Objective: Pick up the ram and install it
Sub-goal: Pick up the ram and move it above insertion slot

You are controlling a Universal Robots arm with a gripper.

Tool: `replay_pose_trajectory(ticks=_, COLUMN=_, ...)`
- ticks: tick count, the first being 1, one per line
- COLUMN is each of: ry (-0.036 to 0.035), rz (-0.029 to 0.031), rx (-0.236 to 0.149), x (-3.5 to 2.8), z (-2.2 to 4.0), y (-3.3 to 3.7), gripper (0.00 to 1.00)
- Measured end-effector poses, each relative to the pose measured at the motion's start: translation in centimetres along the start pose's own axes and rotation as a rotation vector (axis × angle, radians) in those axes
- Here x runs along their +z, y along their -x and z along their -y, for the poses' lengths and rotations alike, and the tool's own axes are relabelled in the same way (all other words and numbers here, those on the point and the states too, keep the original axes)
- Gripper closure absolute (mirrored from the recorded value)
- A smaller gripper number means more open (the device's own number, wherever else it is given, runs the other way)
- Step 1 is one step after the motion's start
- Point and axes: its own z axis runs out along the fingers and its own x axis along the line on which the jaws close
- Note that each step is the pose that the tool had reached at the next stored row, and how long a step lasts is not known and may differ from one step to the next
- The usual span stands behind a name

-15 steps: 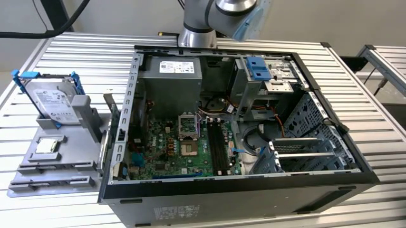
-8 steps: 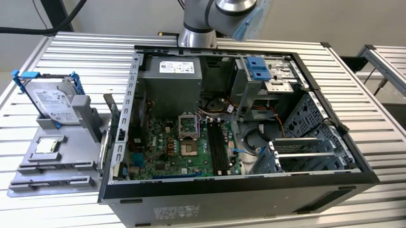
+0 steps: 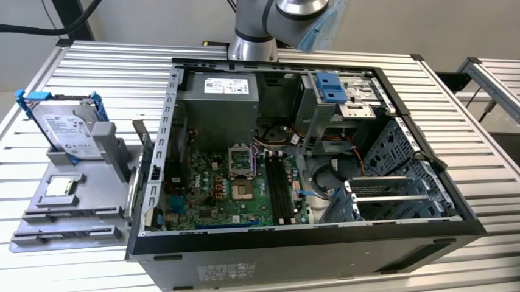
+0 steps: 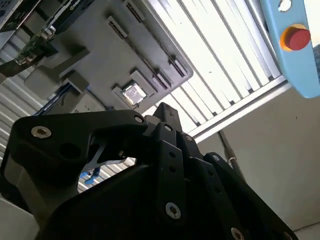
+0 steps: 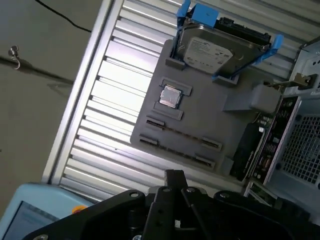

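Lower left of the exterior view, in the slotted grey plastic holder [image 3: 91, 204], a thin dark strip standing on edge, which I read as the ram [image 5: 182, 135] in the first wrist view, sits unpicked; black gripper [image 5: 175, 180] well apart, its opening cannot be told, install not begun.

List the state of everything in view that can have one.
computer case, side panel off, interior exposed.
hard drive, upright in the grey holder.
processor chip, flat in its holder recess.
ram, apparently on edge in the holder, not installed.
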Motion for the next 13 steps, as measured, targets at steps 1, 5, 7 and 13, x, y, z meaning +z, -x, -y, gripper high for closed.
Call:
replay_pose_trajectory(ticks=1, ry=0.0001, rz=-0.0009, rx=-0.018, x=0.0, z=0.0, y=0.0, gripper=1.0)
replay_pose_trajectory(ticks=5, ry=0.0008, rz=-0.0045, rx=-0.09, x=0.0, z=0.0, y=0.0, gripper=1.0)
replay_pose_trajectory(ticks=7, ry=0.0011, rz=-0.0064, rx=-0.128, x=0.0, z=0.0, y=0.0, gripper=1.0)
replay_pose_trajectory(ticks=13, ry=0.0021, rz=-0.0117, rx=-0.236, x=0.0, z=0.0, y=0.0, gripper=1.0)
